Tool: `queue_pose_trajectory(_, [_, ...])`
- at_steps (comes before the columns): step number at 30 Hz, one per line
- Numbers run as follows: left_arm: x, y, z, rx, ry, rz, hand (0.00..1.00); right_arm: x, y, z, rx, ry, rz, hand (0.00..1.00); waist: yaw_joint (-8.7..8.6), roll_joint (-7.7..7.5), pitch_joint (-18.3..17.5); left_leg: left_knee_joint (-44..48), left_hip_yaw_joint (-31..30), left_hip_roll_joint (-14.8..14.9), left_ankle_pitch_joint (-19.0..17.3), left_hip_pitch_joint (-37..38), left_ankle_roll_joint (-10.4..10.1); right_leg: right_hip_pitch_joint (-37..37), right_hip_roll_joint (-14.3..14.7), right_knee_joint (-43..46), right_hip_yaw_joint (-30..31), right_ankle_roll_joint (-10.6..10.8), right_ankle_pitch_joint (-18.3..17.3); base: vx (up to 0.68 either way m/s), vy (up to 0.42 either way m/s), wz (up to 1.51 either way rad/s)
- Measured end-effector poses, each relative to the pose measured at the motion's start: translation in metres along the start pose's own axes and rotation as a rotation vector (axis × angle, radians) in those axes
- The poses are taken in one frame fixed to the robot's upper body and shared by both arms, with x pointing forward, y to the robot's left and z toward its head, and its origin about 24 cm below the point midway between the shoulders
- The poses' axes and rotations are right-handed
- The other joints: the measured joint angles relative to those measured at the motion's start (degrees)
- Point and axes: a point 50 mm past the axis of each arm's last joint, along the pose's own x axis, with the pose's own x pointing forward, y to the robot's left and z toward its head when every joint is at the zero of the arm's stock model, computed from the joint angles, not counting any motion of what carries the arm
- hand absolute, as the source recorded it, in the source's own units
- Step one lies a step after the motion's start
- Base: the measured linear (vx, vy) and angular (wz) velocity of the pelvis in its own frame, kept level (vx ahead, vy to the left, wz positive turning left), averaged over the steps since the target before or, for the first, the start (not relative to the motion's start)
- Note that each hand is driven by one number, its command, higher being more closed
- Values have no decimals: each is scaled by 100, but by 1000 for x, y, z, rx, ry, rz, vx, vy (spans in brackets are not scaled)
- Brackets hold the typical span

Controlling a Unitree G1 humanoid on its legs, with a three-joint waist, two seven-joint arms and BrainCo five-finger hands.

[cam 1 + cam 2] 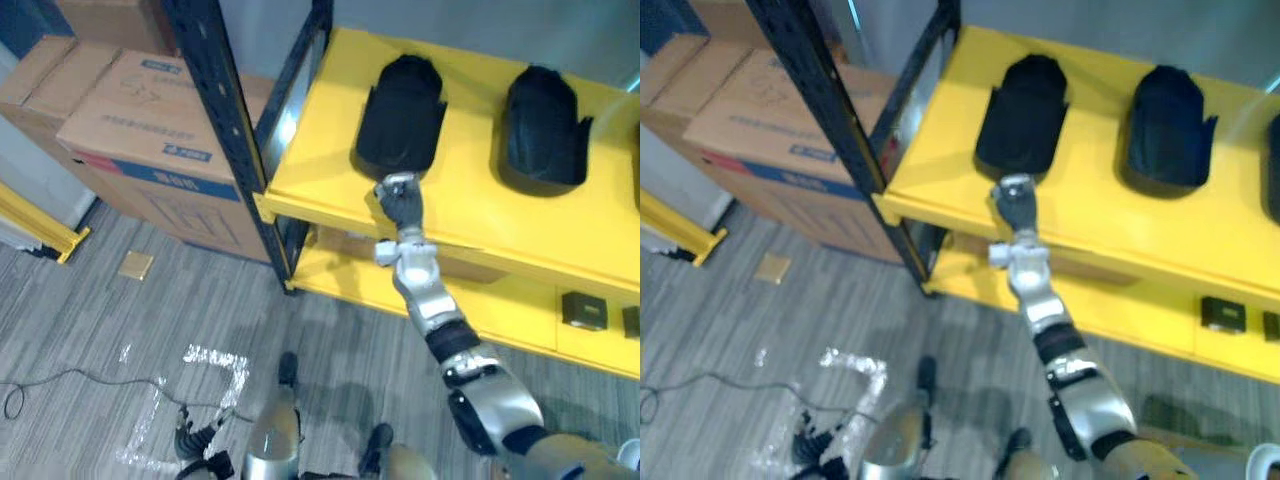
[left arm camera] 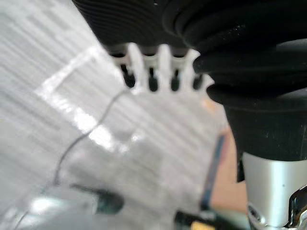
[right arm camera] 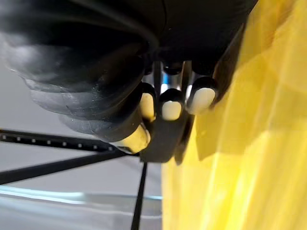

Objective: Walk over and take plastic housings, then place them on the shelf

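Three black plastic housings lie on the yellow top shelf (image 1: 330, 190): one (image 1: 402, 105) near its left end, two more to the right of it. My right hand (image 1: 400, 203) reaches up to the near end of the left housing. In the right wrist view its fingers (image 3: 201, 98) and thumb are curled round a dark edge of that housing (image 3: 160, 141), right beside the yellow shelf. My left hand (image 1: 190, 440) hangs low over the floor, its fingers (image 2: 144, 60) straight and holding nothing.
A black shelf upright (image 1: 225, 110) stands at the shelf's left corner, with cardboard boxes (image 1: 130, 120) behind it. The lower yellow shelf carries small dark boxes (image 1: 583, 310). A yellow rail (image 1: 40, 230) and shiny tape marks (image 1: 215, 360) lie on the grey floor.
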Motion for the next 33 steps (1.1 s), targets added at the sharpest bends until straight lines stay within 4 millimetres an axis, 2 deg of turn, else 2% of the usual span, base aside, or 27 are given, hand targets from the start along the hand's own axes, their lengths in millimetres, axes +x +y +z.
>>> queue_pose_trajectory(5, [7, -13, -3, -6, 97, -169, 0, 10, -2, 14, -7, -58, 4, 100, 2, 41, 28, 2, 7, -21, 74, -173, 48, -261, -48, 200, 70, -3, -45, 17, -20, -3])
queue_pose_trajectory(10, [16, -31, 8, -44, 101, -269, 0, 21, -11, 27, -40, -108, -1, 100, -23, 249, 138, 2, 24, -93, 82, -197, 60, -469, -199, 560, 118, 7, -260, 6, -6, 0])
queue_pose_trajectory(22, [19, -42, 9, -42, 126, -347, 0, 31, -6, 46, -34, -178, 24, 100, -44, 461, 241, 4, 59, -109, 104, -286, 28, -864, -310, 1084, 265, -20, -521, -5, -35, -3])
queue_pose_trajectory(30, [19, -43, 8, -38, 135, -353, 0, 30, -1, 50, -27, -204, 51, 100, -86, 513, 265, 4, 40, -106, 113, -286, 19, -869, -304, 1093, 262, -28, -527, 0, 0, 0])
queue_pose_trajectory(32, [19, -42, 8, -35, 136, -352, 0, 22, 7, 60, -3, -257, 93, 100, -120, 512, 265, 4, 40, -105, 113, -284, 19, -855, -299, 1077, 261, -28, -527, 17, -12, 0])
queue_pose_trajectory(33, [19, -41, 7, -30, 137, -351, 0, 16, 16, 72, 6, -317, 133, 100, -174, 512, 265, 5, 47, -104, 114, -271, 20, -836, -296, 1054, 261, -25, -525, 43, -25, -5])
